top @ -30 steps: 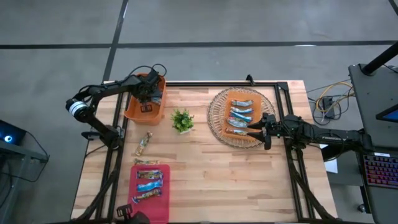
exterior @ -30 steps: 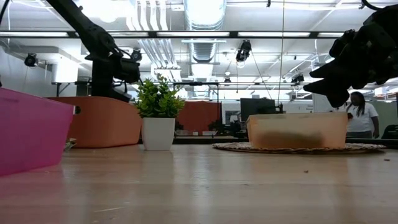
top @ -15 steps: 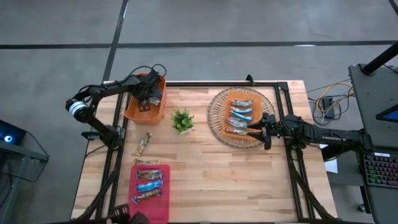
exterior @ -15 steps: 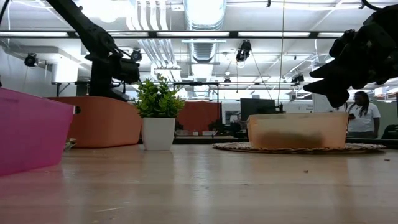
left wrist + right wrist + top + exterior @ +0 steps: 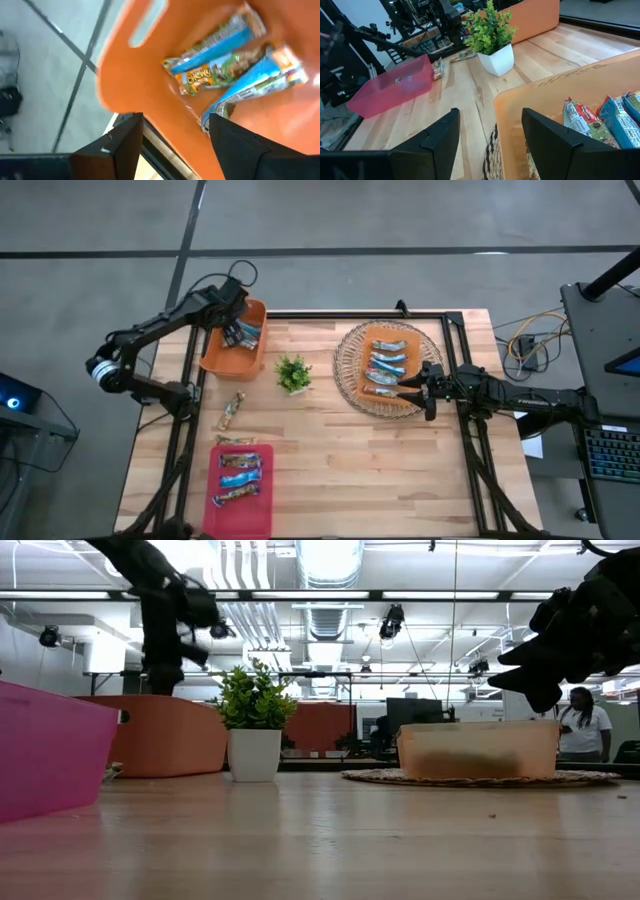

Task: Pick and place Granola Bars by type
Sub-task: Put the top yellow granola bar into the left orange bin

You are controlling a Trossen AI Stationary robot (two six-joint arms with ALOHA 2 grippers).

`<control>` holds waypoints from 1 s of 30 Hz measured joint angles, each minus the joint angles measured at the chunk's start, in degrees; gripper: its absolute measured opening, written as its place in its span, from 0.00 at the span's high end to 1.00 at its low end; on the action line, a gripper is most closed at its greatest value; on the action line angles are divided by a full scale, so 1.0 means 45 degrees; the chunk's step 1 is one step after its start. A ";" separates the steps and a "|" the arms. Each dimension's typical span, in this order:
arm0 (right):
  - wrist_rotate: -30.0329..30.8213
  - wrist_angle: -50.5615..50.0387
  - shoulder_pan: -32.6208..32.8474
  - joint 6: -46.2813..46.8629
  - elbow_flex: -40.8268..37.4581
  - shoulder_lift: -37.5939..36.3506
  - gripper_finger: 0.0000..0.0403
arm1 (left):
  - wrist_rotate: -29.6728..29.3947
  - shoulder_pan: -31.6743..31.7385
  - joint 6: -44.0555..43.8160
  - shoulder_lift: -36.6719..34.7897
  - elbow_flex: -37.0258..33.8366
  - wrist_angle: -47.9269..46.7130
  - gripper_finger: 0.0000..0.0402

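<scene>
Beside the small green plant (image 5: 292,372), on its left-arm side, I see the orange bin (image 5: 216,358) holding bright blue granola bars (image 5: 245,334); my left wrist view shows about three of them (image 5: 235,60) lying loose against the bin's inner wall (image 5: 145,70). I read the left gripper (image 5: 229,308) as hanging above that bin's far edge, fingers spread with nothing between them; the bars lie below and clear of the fingertips (image 5: 131,131).

On the other side of the plant, I note the woven mat (image 5: 348,370) carrying a second, paler orange tray (image 5: 366,391) with silver-blue bars (image 5: 388,365) laid in a row. The right gripper (image 5: 412,391) sits at that tray's near-right corner, fingers parted and empty; in my right wrist view the tray rim (image 5: 530,97) lies between the two fingers (image 5: 440,135), with wrapped bars (image 5: 615,117) beyond.

Nearer to me than the plant, I log a tan-brown bar (image 5: 233,411) loose on the wooden table (image 5: 400,470), a second one (image 5: 235,440) just past it, touching or nearly touching the pink tray (image 5: 258,515). That tray holds three bars (image 5: 240,475), mixed tan and blue.

From the low view, the plant (image 5: 254,720) stands between the orange bin (image 5: 165,735) and the pale tray (image 5: 478,750). A person (image 5: 581,725) stands far behind the table.
</scene>
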 joint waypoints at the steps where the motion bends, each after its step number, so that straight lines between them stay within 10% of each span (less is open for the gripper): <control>1: 0.0002 0.0001 0.0000 0.0003 0.0000 0.0000 0.50 | 0.0000 -0.0039 -0.0417 -0.0253 0.0129 -0.0166 0.48; 19: 0.0002 -0.0002 -0.0002 0.0000 0.0000 0.0000 0.50 | 0.1046 -0.3055 -1.0823 -0.3290 0.1562 -0.6350 0.39; 30: 0.0002 -0.0002 0.0000 0.0000 0.0000 0.0000 0.50 | 0.1980 -0.8347 -1.7493 -0.2489 0.1952 -0.8382 0.39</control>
